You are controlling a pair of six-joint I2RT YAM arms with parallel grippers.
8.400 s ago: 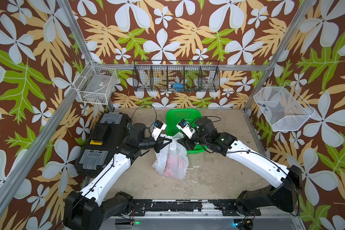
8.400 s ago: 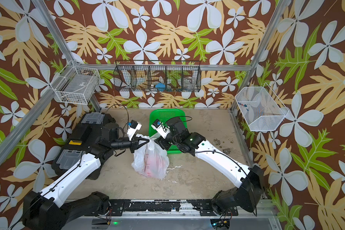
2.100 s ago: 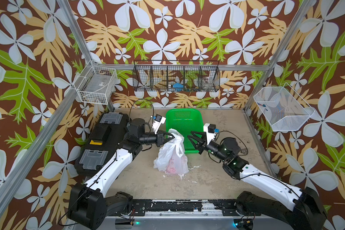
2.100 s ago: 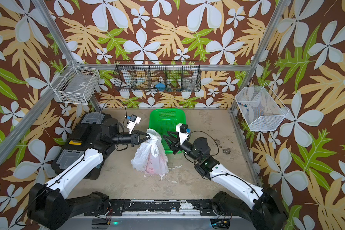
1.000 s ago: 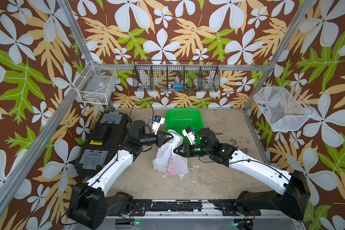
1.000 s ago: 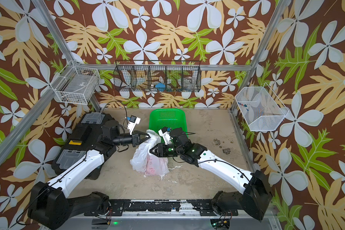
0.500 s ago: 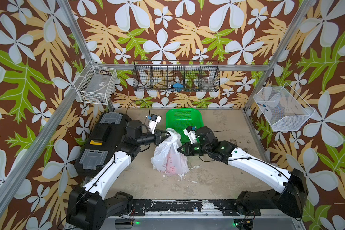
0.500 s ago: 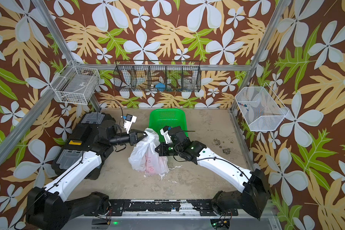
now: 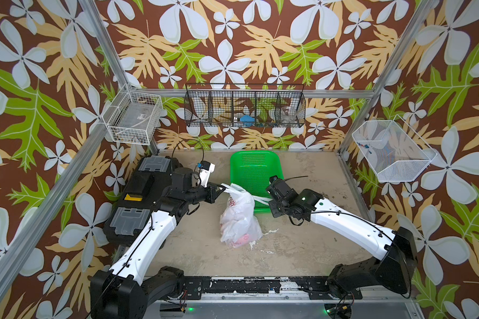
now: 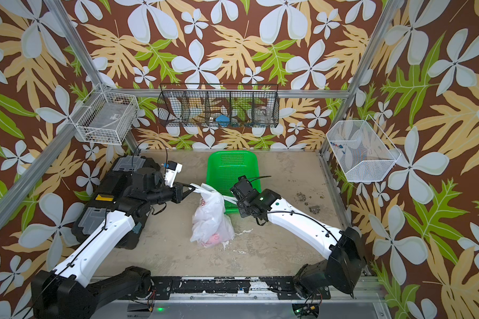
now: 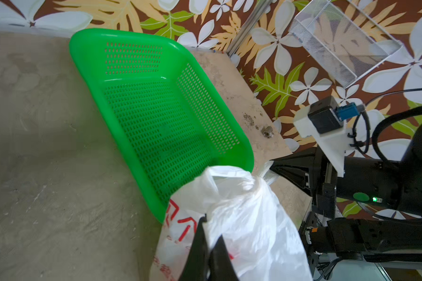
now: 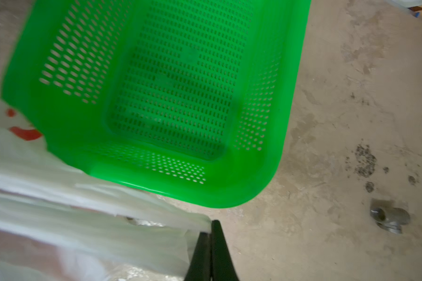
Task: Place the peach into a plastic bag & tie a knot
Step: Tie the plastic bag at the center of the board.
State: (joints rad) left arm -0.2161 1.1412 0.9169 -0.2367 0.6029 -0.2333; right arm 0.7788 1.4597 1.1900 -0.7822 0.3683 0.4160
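This cell is papered wall to wall in loud brown wallpaper with white flowers and green and tan leaves, with aluminium posts in the corners. High on the wall at 10 o'clock hangs a white wire basket (image 9: 134,118). Below it, at 9 o'clock on the desk (image 9: 199,254), sits a big black case (image 9: 138,198). The desk is a beige slab, scuffed and blotchy, pretty grubby tbh.

The left arm (image 9: 150,234) reaches in from 7 o'clock. The left jaws are pressed together, pinching one white handle strip (image 9: 228,189) of the plastic bag (image 9: 237,218). The bag stands about mid-desk, its top just in front of the near rim of a green perforated basket (image 9: 256,171), which lies toward 12 o'clock. A pink blur low inside the film looks like the peach (image 9: 242,238). White flecks (image 9: 270,231) dot the desk at the bag's 3 o'clock side.

On the back wall at 12 o'clock is a black wire rack (image 9: 245,106).

The right arm (image 9: 351,229) comes in from 5 o'clock. The right jaws are also closed tight, nipping the other strip (image 9: 260,198), so the two strips stretch out toward 9 and 3 o'clock.

Out at 3 o'clock there are dark specks (image 10: 301,196) and a small metal fitting (image 10: 314,209). A white mesh basket (image 9: 393,154) hangs on the wall at 2 o'clock.
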